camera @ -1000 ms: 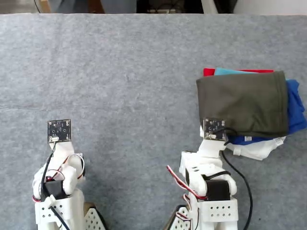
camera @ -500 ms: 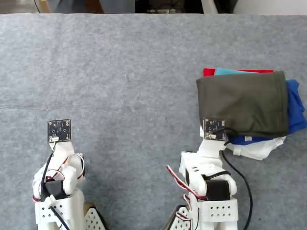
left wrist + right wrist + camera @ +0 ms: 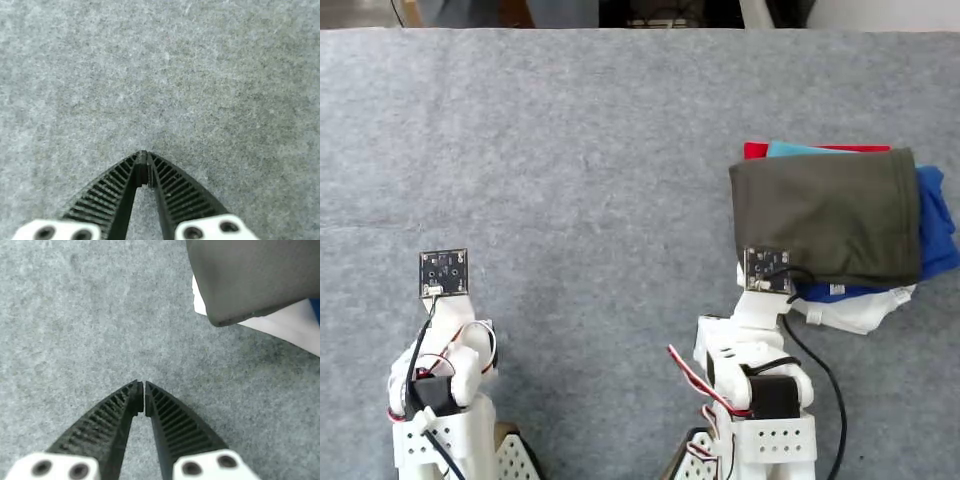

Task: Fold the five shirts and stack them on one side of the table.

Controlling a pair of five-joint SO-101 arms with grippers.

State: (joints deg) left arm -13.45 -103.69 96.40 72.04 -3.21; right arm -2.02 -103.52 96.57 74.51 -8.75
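**Left claw** (image 3: 143, 156): closed, ribbed fingers meeting at the tips, holding nothing, poised over bare grey tabletop (image 3: 570, 150) on the left side.

**Right claw** (image 3: 140, 386): likewise closed and empty, above the felt just short of the near-left corner of the stack of shirts (image 3: 825, 215).

**Stack:** it lies on the right side of the tabletop, just beyond the right arm (image 3: 755, 370). The olive shirt (image 3: 250, 275) on top is folded into a rectangle, its long axis running side to side. Beneath it, edges of a red shirt (image 3: 755, 150) and a light blue shirt (image 3: 800, 148) show at the far side, a blue shirt (image 3: 938, 225) at the right, and a white shirt (image 3: 845, 310) at the near side.

**Surroundings:** the left arm (image 3: 440, 380) stands well apart from the stack. A black cable (image 3: 820, 370) loops beside the right arm.
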